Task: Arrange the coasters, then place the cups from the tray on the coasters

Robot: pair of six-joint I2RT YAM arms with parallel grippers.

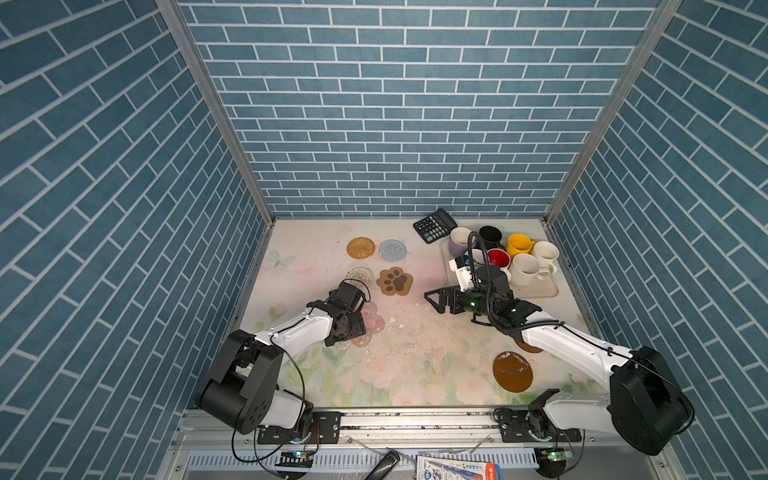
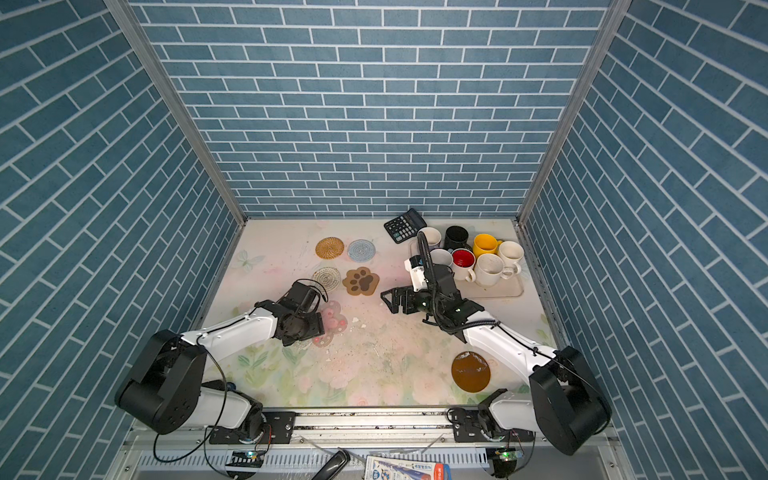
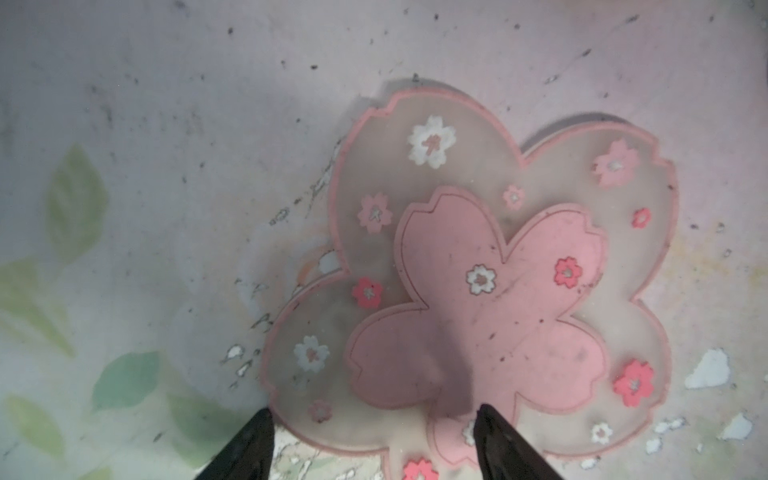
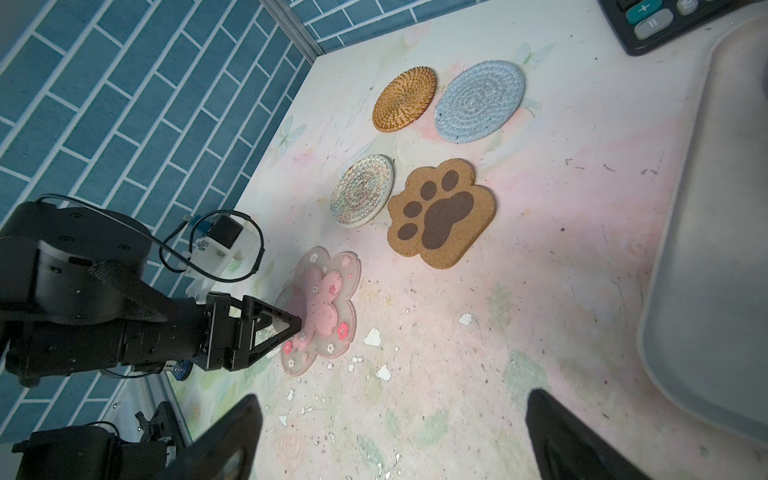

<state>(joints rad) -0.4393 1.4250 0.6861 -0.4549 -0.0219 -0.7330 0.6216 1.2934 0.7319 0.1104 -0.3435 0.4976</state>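
Seven coasters out on the table (image 1: 415, 365), four of them in a neat square at far centre-left: tan coaster (image 1: 360, 247) at far left, blue-grey coaster (image 1: 392, 250) just right of that, lacy coaster (image 1: 360, 276) nearer, below the tan one, paw coaster (image 1: 394, 281) right of the lacy one, all four apart. Flower coaster (image 3: 478, 291) flat on the table, nearer than the lacy coaster and directly under the left gripper (image 4: 296, 325). Left jaws parted, tips pointing down over the left part of the flower coaster, one tip at the rim, the other above a petal; nothing pinched between; contact with the coaster impossible to tell. Amber disc (image 1: 513, 371) flat at near right, in the open. Second amber disc (image 1: 527, 347) just beyond, mostly hidden under the right arm (image 1: 569, 345). Right gripper (image 1: 432, 300) spread wide and empty, above bare table between paw coaster and tray (image 1: 544, 289), fingers pointing left. Tray at far right, holding all seven cups upright in a tight cluster: lavender cup (image 1: 459, 241) at the far-left corner, black cup (image 1: 490, 236) beside that, yellow cup (image 1: 518, 244) further right, red-inside cup (image 1: 498, 258) in the middle, cream cup (image 1: 545, 251) at the right edge, second cream cup (image 1: 524, 268) nearer, pale blue cup (image 2: 442, 258) largely hidden behind the right wrist camera. Calculator (image 1: 434, 225) on the table just beyond the tray, next to the lavender cup.
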